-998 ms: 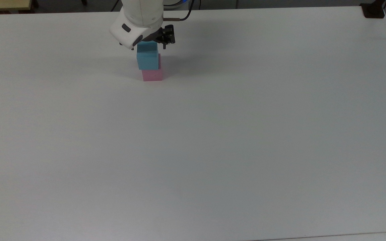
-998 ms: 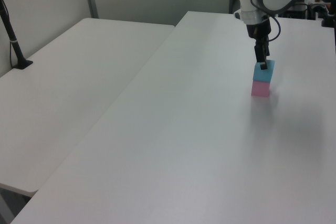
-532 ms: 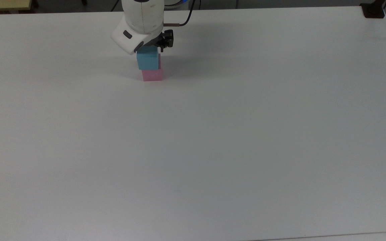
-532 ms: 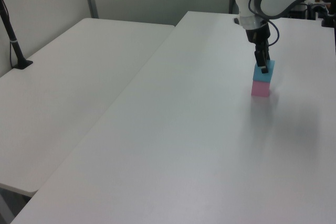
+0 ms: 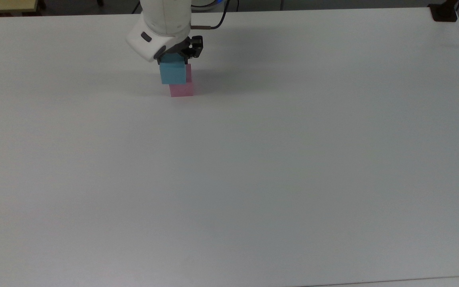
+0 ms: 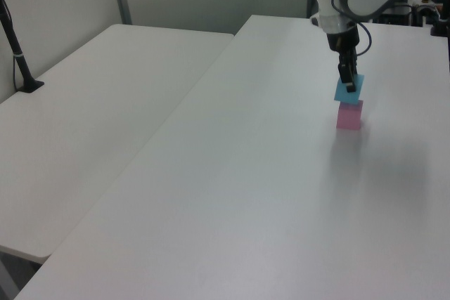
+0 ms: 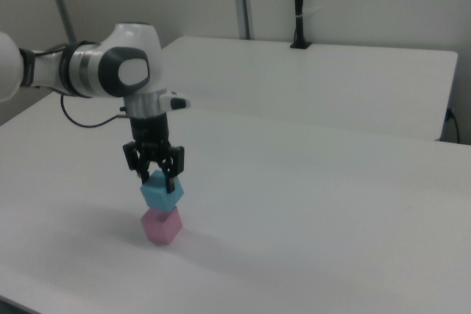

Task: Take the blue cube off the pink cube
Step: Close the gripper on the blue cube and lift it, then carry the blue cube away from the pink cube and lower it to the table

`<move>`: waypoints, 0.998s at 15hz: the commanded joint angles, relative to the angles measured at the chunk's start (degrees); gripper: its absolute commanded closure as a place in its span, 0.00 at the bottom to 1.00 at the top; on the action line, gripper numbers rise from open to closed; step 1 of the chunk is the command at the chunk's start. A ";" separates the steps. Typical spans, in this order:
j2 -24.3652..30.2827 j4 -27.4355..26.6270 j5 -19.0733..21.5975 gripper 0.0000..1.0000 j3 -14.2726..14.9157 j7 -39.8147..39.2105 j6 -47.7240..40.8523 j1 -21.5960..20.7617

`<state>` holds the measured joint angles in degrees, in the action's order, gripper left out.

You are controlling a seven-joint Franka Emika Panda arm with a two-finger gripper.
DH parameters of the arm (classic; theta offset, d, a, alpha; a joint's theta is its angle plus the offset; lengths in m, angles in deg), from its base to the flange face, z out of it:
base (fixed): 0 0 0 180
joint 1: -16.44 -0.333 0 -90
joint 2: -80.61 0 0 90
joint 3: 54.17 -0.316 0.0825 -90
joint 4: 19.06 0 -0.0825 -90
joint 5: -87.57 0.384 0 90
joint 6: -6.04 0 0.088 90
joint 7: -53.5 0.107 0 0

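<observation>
Gripping the blue cube (image 7: 162, 193) from above, the jaws of the gripper (image 7: 154, 169) are clamped on its sides. It hangs tilted just above the pink cube (image 7: 162, 226), which sits on the white surface (image 7: 309, 211); whether they touch is unclear.

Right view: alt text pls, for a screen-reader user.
A white robot arm's black claw grips a light blue cube, tilted and lifted just above a pink cube that sits on a white table. A second white table stands behind, with a black pole at its far edge.
</observation>
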<state>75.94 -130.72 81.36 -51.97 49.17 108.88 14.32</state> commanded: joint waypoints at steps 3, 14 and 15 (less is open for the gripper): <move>-5.41 12.22 0.14 0.36 0.44 -3.67 -0.09 3.08; -24.49 24.99 -0.21 0.36 0.35 -0.24 11.77 3.61; -25.46 25.35 -0.21 0.36 0.26 0.28 12.73 3.53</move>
<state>54.16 -108.99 81.37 -51.79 47.62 120.35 18.40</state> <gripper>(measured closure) 0.357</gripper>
